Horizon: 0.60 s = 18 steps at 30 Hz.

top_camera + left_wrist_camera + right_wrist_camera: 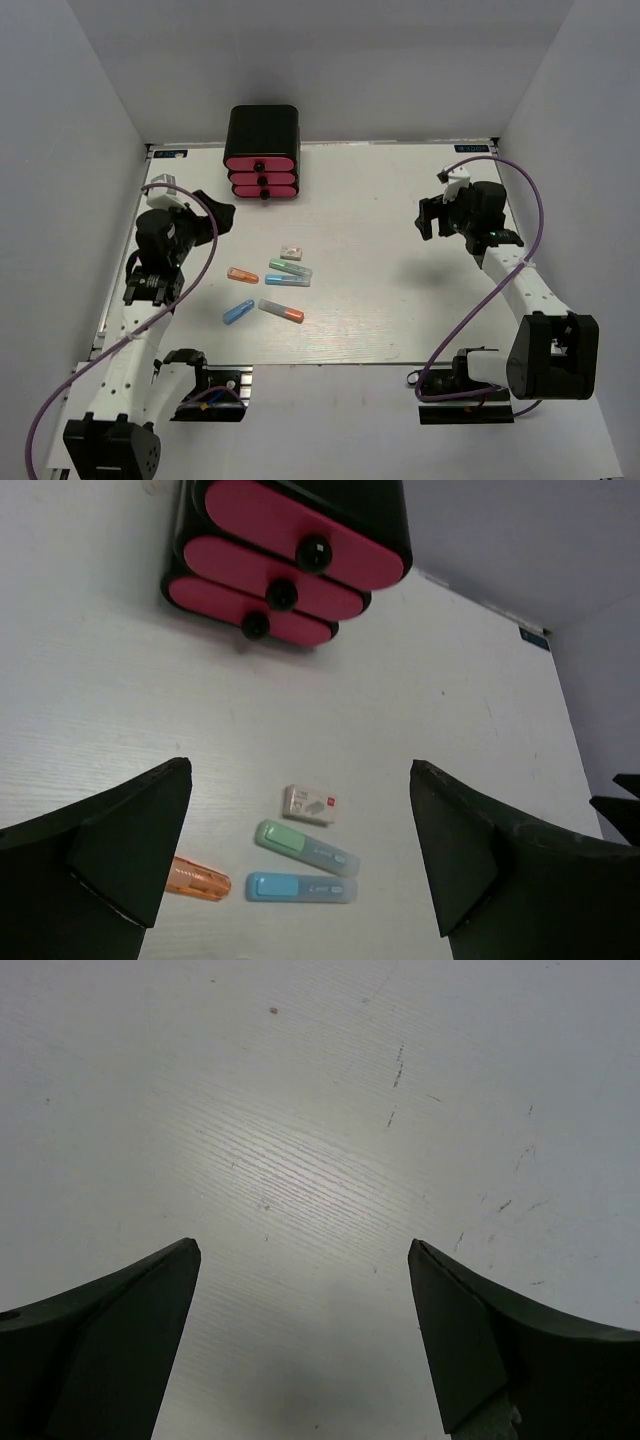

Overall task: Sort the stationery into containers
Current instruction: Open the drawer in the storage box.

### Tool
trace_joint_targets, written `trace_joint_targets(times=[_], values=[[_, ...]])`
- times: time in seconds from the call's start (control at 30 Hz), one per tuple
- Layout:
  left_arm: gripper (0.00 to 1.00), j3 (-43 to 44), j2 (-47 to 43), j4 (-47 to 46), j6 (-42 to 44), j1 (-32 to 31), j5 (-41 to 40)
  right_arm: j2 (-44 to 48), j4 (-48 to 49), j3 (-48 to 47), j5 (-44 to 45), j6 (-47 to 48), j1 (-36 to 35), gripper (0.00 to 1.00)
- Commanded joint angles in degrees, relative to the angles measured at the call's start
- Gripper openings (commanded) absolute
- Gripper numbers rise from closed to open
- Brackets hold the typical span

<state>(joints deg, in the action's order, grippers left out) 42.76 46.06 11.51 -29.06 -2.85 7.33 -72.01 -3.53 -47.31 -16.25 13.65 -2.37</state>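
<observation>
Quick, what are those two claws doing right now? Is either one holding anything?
Left gripper: open, holding nothing.
Right gripper: open, holding nothing.

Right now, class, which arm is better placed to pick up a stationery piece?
Left. The left fingers, open, overlook the pieces, orange piece nearest; the right fingers face only table.

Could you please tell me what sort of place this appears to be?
Probably a robot test cell: a white table boxed in by plain grey walls, the left arm and right arm bolted at its near edge, and a few staged stationery pieces.
</observation>
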Motion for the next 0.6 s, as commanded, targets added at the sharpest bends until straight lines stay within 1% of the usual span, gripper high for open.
trace_joint_targets(times=[0.0,0.13,0.17,0.2,0.23,0.3,0.33,0.37,0.4,0.43,0.47,0.5,0.53,0.57], values=[[1.00,-2.07,2.62,-2.71,-3.37,-0.31,6.11,1.34,0.19,-2.09,-0.63,-0.47,0.00,0.90],[1.00,-2.86,7.27,-8.33,-5.57,-0.31,10.94,3.19,2.74,-0.95,-0.62,0.50,0.09,0.90],[0.98,-3.38,9.98,-10.26,-6.35,-0.31,12.60,3.97,4.91,-0.68,-1.06,1.63,0.00,0.90],[0.90,-3.39,11.49,-11.58,-7.06,-0.31,13.66,3.89,4.94,-0.94,-2.46,2.25,0.00,0.90],[0.84,-3.39,12.98,-12.99,-7.06,-0.31,14.63,3.72,4.07,-1.73,-2.90,3.13,0.00,0.90],[0.71,-3.39,16.06,-17.80,-9.25,-0.84,16.91,2.49,3.62,-2.61,-5.53,4.10,-0.18,0.76],[0.59,-3.39,19.29,-19.05,-9.78,-0.84,17.45,1.53,-0.04,-4.09,-6.42,4.97,-0.09,0.70],[0.51,-2.52,20.98,-19.94,-9.79,-0.84,17.45,0.48,-0.77,-4.54,-8.43,5.16,-0.09,0.57],[0.45,-1.73,22.56,-20.99,-10.40,-1.54,17.45,-0.67,-1.65,-5.07,-8.79,5.42,-0.18,0.51],[0.37,-0.24,25.54,-21.52,-10.93,-1.54,17.45,-1.20,-4.96,-6.47,-9.23,5.94,-0.26,0.46],[0.36,0.73,26.96,-21.53,-10.93,-2.06,16.41,-2.08,-5.87,-7.00,-10.63,6.21,-0.27,0.40],[0.36,1.61,28.37,-22.14,-11.63,-2.68,15.88,-2.69,-7.35,-7.27,-12.73,6.39,-0.27,0.38],[0.42,3.54,29.68,-22.66,-11.63,-2.68,15.26,-2.53,-7.72,-7.36,-13.62,6.65,-0.35,0.38],[0.49,4.60,31.09,-22.67,-12.33,-3.38,13.78,-2.26,-7.29,-7.10,-14.85,6.57,-0.27,0.38]])
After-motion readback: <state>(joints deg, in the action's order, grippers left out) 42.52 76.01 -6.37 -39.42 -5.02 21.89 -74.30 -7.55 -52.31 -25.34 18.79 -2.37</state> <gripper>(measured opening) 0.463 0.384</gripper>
